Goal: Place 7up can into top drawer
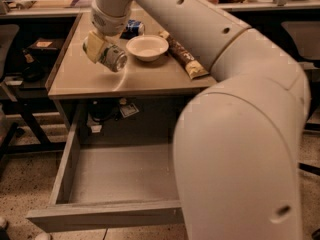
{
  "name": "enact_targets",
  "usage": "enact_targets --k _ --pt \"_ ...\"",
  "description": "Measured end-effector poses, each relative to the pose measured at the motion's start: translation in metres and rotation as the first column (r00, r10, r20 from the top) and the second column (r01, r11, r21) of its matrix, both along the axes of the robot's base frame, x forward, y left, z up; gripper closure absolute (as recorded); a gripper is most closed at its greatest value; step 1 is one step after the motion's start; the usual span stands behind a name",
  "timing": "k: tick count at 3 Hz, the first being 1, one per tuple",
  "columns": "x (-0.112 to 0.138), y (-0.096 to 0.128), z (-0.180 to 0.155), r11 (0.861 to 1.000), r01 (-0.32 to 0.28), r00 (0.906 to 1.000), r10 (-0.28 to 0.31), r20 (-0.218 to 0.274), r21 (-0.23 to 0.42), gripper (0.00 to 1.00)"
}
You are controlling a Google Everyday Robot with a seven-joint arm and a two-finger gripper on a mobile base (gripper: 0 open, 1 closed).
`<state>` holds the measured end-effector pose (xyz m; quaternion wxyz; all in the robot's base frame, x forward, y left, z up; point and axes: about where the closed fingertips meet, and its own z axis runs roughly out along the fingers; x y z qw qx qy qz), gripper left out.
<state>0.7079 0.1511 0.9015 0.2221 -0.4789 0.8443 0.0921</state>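
My gripper (pixel 102 51) hangs over the left part of the desk top and is shut on the 7up can (pixel 113 58), a pale green-and-white can held tilted on its side with its silver end facing right and down. The can is in the air just above the desk surface. The top drawer (pixel 107 214) is pulled wide open below the desk, grey wood-grain, with its bare floor showing. My large white arm covers the drawer's right side.
On the desk (pixel 150 79) stand a white bowl (pixel 147 47), a dark blue can (pixel 133 27) behind it and a snack bag (pixel 186 59) to the right. Dark chairs and table legs stand to the left; cables hang under the desk.
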Motion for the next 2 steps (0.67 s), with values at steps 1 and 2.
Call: enact_targets --k 1,2 --pt "-0.039 -0.025 0.005 0.999 0.018 0.9997 -0.019 0.015 0.032 1.0" --pt "-0.052 -0.032 -0.026 1.0 0.008 0.9996 -0.008 -0.026 -0.015 1.0"
